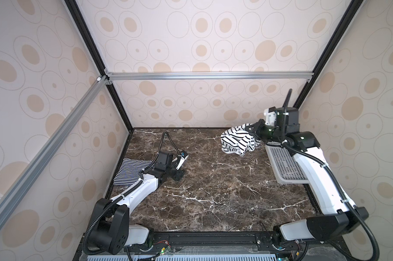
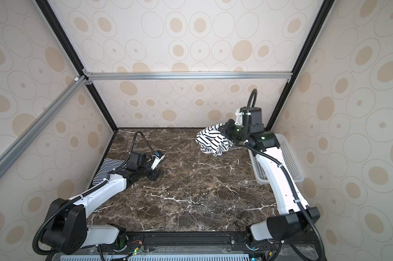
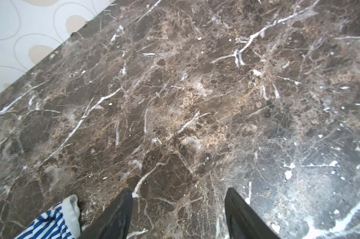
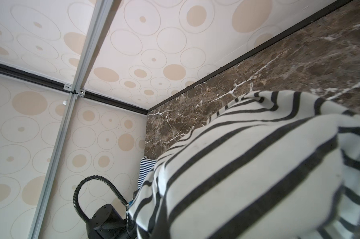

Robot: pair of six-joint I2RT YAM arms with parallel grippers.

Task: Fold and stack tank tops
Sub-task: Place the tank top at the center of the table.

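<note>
The right gripper [image 1: 248, 130], clamped tight on a fold of the white knit tank top with wide black stripes [image 1: 234, 142], is holding it bunched beside the far end of the white perforated plastic basket [image 1: 283, 165]. With no long axis showing, it is probably risking a twisted landing or a snag on the basket's rim. Well apart from the basket, the folded fine navy-striped tank top [image 1: 127, 170] is lying crosswise to it, beside the left gripper [image 3: 179, 191], gaping wide and empty.
</note>
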